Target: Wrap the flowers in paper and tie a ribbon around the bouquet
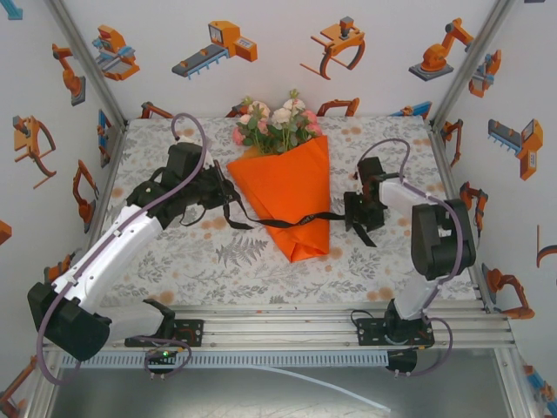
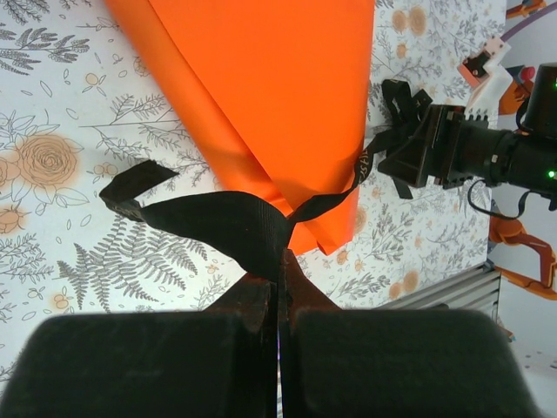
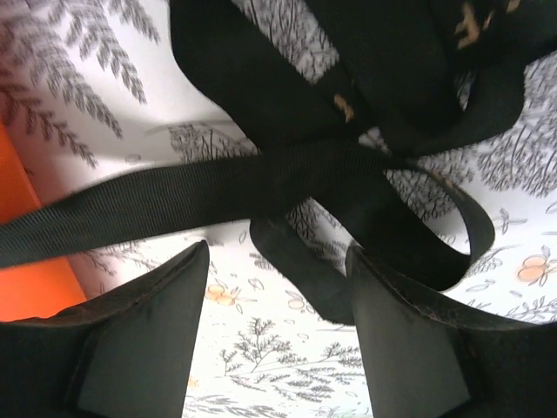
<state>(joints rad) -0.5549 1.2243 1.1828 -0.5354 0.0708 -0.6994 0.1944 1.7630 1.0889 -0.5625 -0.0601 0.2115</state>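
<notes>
Orange paper (image 1: 291, 187) wraps the flowers (image 1: 274, 122) into a cone-shaped bouquet (image 1: 296, 165) that lies in the middle of the bench (image 1: 174, 261), with the blooms toward the far wall and the tip toward the arms. A black ribbon (image 1: 291, 222) runs across the lower part of the bouquet, from one arm to the other. The left pincer (image 2: 280, 266) is clamped tight on the ribbon just beside the paper's left edge, and a short loose end lies on the bench nearby. The right pincer (image 3: 278, 257) stands open on the bouquet's right. The ribbon's tangled loops cross just beyond its fingers (image 3: 165, 296); whether the strip touches them is hard to tell.
</notes>
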